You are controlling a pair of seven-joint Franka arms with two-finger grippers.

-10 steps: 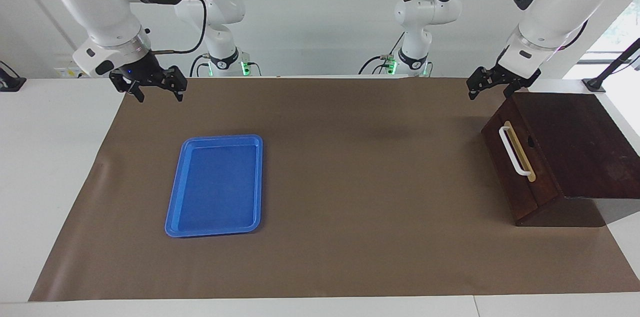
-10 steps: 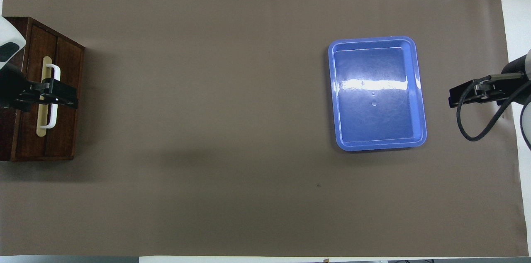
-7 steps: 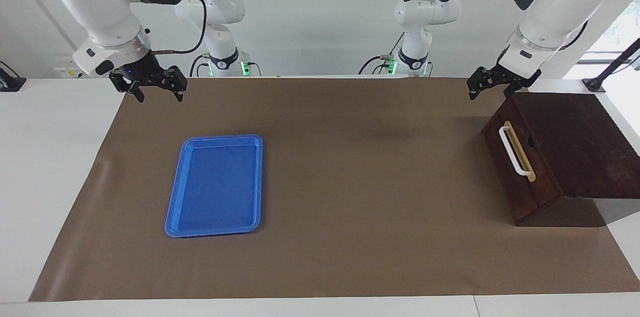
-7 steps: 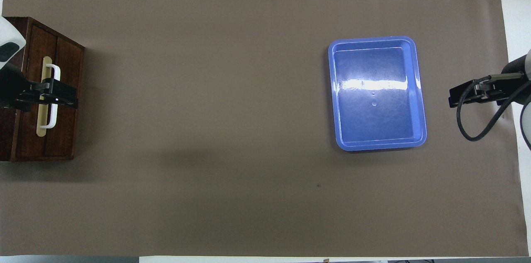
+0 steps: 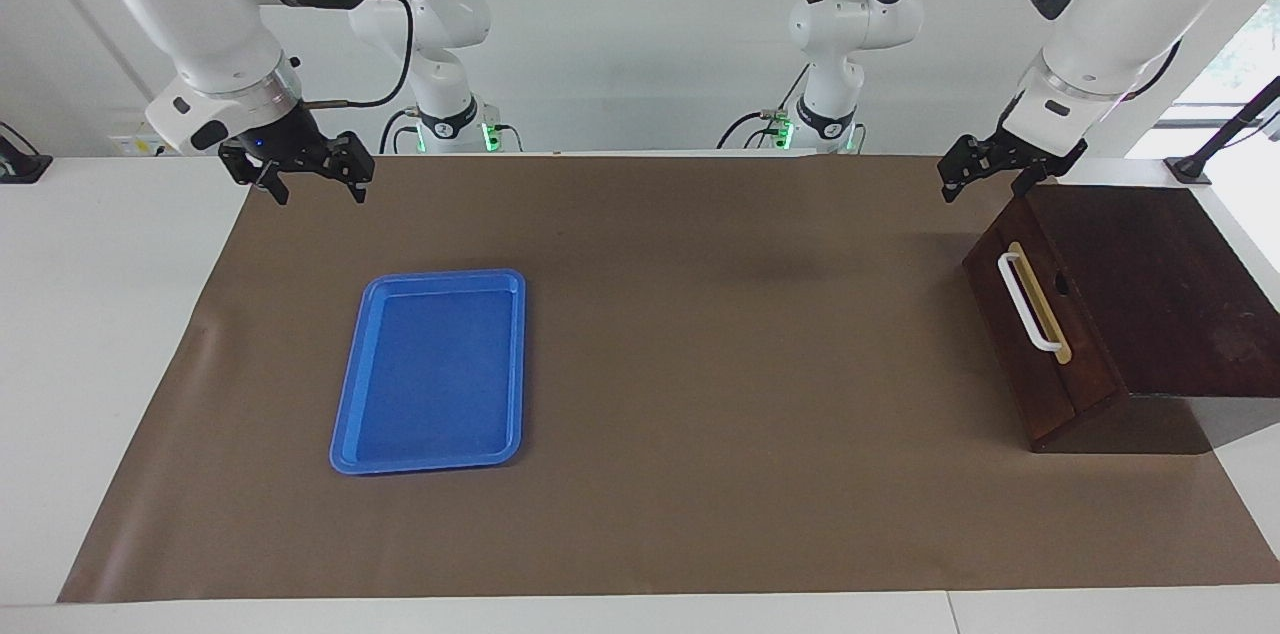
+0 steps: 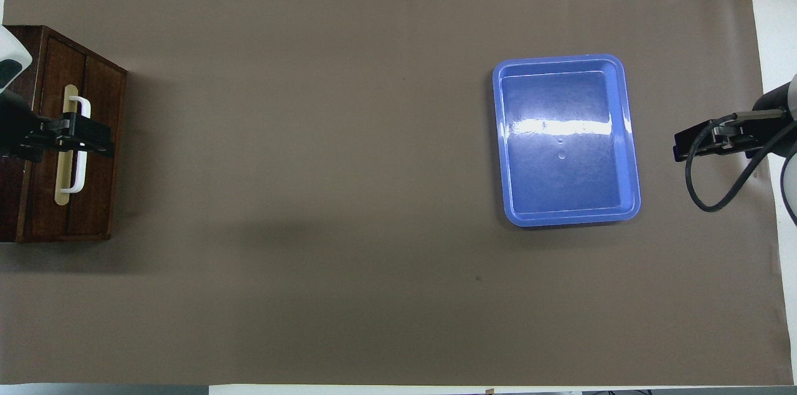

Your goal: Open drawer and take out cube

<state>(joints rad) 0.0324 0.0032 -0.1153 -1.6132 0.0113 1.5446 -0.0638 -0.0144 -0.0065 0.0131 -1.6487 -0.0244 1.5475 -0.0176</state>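
Overhead, the left gripper (image 6: 78,138) covers the white bar handle (image 6: 80,144) of the drawer (image 6: 93,152), but the facing view shows it raised in the air, clear of the wood, hanging by the box's upper corner nearest the robots, its fingers spread and holding nothing. Nothing touches the handle. The right gripper (image 5: 312,176) hangs with its fingers apart as well, holding nothing, up over the edge of the brown mat (image 5: 700,364) at the right arm's end of the table, where that arm waits.

Closed and flush, the drawer sits in the front of a dark brown flat-topped box (image 5: 1150,284) at the left arm's end of the table. Its front is dark wood, with the white handle mounted on a tan strip (image 5: 1045,309) that runs along the face, and a small dark notch shows just beside the strip. With the drawer shut, its inside is hidden, and the cube cannot be seen in either view.

Farther from the robots than the right gripper, toward the right arm's end and well apart from the box, a blue tray (image 5: 345,414) lies flat on the mat. Its glossy floor holds nothing.
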